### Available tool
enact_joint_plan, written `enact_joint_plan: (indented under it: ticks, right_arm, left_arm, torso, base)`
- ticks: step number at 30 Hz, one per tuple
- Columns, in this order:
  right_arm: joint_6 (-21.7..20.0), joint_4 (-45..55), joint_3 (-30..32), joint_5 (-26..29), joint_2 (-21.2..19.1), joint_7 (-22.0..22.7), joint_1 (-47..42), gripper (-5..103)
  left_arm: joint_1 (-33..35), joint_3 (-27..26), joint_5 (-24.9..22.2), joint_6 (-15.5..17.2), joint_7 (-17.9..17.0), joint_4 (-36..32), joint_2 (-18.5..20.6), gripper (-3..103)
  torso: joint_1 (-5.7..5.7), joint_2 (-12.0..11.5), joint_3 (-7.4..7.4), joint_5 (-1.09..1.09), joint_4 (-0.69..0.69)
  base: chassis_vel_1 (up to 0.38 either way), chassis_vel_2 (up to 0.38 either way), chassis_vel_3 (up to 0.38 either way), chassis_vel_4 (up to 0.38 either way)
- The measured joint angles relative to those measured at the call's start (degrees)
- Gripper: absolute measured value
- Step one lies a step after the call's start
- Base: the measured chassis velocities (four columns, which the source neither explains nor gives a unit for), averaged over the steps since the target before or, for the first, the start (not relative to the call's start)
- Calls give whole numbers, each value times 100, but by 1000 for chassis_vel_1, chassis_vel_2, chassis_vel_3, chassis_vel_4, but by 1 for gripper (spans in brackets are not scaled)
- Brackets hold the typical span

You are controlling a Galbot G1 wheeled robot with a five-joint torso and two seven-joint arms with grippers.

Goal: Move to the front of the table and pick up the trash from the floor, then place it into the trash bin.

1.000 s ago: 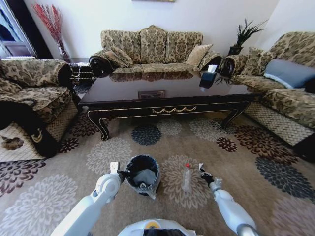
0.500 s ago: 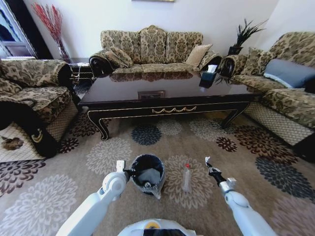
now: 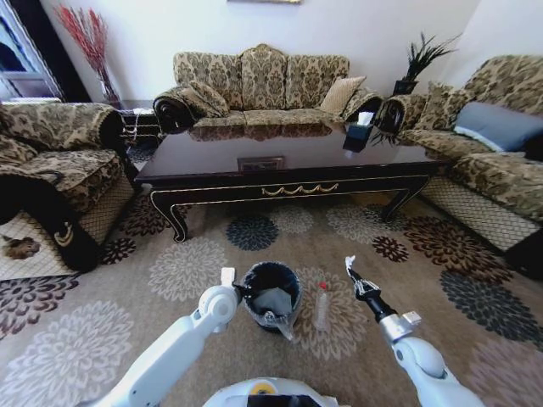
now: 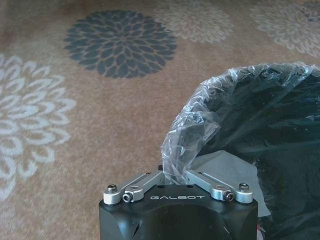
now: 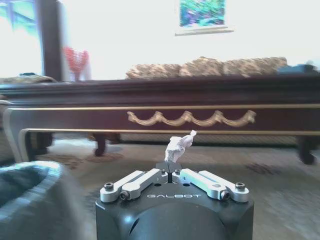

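Beige floral floor; left tool pinching trash bin liner, right tool pinching paper wad (table beyond).

Obstructed and indistinct items

Trash bin cut off by left wrist view's edge; its contents indistinct. Left gripper fingertips hidden under crinkled liner.

A home living room, furnished for sitting around a low table.

Around the dark glossy table stand patterned damask sofas: one behind it, one to its left, one to its right. Under it lies a carpet of flower medallions; a potted plant and red dried stems stand in the corners beyond it.
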Motion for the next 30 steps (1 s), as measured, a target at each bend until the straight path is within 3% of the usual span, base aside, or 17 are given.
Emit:
enact_joint_plan:
  ticks: [10, 20, 23, 27, 30]
  right_arm:
    - [94, 985, -26, -475, 264, -131, -653, 0]
    - [264, 1324, -221, -1113, 452, -226, -996, 0]
    - [337, 1370, -328, -1531, 522, -253, -1076, 0]
    - [351, 1408, -343, -1631, 524, -255, -1109, -2]
    - [349, 1444, -348, -1628, 527, -254, -1120, 7]
  left_arm:
    - [-440, 593, -96, -2, -81, 208, -217, 0]
    - [-703, 822, -180, -2, -119, 247, -333, 0]
    - [-769, 877, -229, -2, -145, 267, -364, 0]
    - [-752, 886, -234, -1, -166, 250, -365, 0]
    - [-716, 887, -234, -1, -169, 235, -353, 0]
  torso:
    - [0, 0, 0, 0, 0]
    - [0, 0, 0, 0, -1]
    - [0, 0, 0, 0, 0]
    - [0, 0, 0, 0, 0]
    - [0, 0, 0, 0, 0]
  base:
    - [0, 0, 0, 0]
    - [0, 0, 0, 0]
    - [0, 0, 0, 0]
    - [0, 0, 0, 0]
    - [0, 0, 0, 0]
